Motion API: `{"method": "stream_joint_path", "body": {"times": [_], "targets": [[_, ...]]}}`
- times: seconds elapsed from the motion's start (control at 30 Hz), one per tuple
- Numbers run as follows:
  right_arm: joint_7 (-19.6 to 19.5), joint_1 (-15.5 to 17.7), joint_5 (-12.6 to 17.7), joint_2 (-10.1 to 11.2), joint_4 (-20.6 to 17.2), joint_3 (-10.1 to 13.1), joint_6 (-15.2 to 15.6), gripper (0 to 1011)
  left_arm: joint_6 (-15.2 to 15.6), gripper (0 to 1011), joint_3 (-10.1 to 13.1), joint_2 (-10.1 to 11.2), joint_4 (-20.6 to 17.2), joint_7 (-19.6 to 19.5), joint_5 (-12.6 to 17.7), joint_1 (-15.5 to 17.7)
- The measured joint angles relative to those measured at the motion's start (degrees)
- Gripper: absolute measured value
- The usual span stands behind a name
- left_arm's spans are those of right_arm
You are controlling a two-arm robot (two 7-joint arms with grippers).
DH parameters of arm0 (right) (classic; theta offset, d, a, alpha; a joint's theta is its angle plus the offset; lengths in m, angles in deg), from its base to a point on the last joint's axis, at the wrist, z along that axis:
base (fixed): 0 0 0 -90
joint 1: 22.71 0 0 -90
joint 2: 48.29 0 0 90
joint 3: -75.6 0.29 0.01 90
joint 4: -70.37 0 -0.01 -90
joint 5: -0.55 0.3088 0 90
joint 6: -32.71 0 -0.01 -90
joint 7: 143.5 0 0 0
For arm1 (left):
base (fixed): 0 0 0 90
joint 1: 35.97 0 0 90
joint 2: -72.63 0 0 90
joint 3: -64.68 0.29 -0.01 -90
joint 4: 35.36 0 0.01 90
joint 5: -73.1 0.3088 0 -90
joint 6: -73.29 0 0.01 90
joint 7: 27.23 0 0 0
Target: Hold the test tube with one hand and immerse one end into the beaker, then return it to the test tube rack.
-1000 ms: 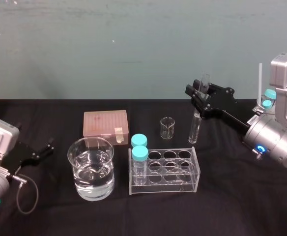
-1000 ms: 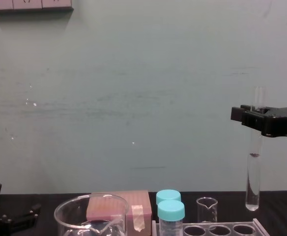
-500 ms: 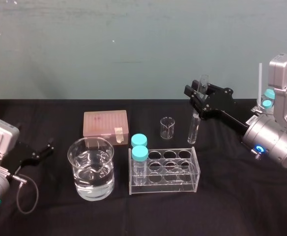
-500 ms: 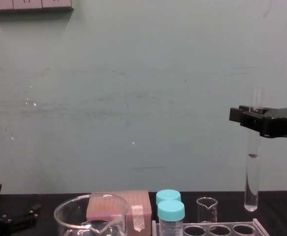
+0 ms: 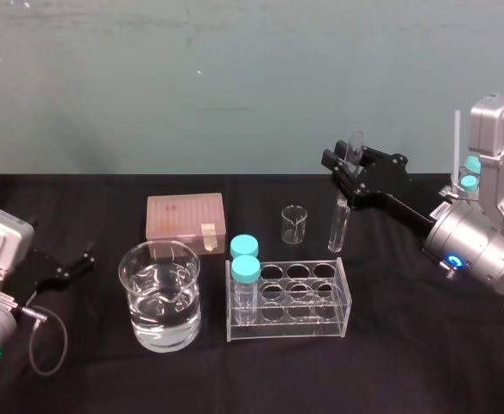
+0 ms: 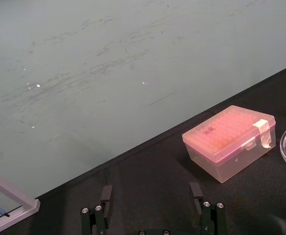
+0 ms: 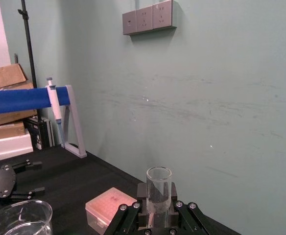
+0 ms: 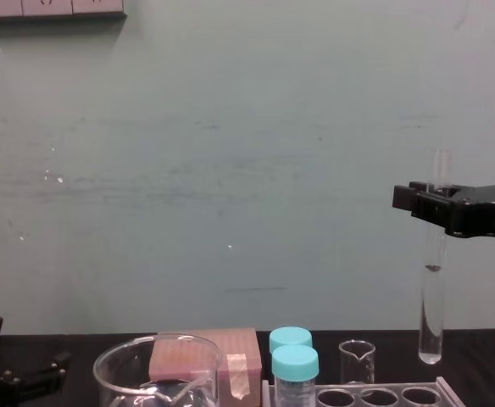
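A pink lidded box (image 5: 185, 216) sits on the black cloth (image 5: 390, 345); small beaker (image 5: 293, 223) near; two teal-capped vials (image 5: 245, 269) upright.

Legible text: none is showing in any view.

1. Pink lidded box (image 6: 228, 142), sitting toward the far edge of the worktop (image 5: 407, 345), left of its middle. A short dark handwritten mark (image 6: 209, 129) is showing on the lid, too faint to read. The pale tape strip (image 6: 264, 133) on its front is carrying no writing that can be made out.
2. Small white label (image 5: 443, 210) on the right arm (image 5: 472, 246). Dark print is showing on it, too small to read.
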Motion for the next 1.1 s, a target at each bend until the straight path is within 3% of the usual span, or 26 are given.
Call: {"method": "stream_joint_path", "body": {"times": [0.4,1.1], "targets": [[0.7,-1.5,-0.6,-0.4,0.5,-0.8,-0.2,241,0.0,1000,0.0,0.0,0.0,0.0,0.0,0.0],[4.2,-8.4,-1.8,-3.1,4.9,-4.8,-1.0,241,0.0,1000,0.0,0.0,0.0,0.0,0.0,0.0]]}}
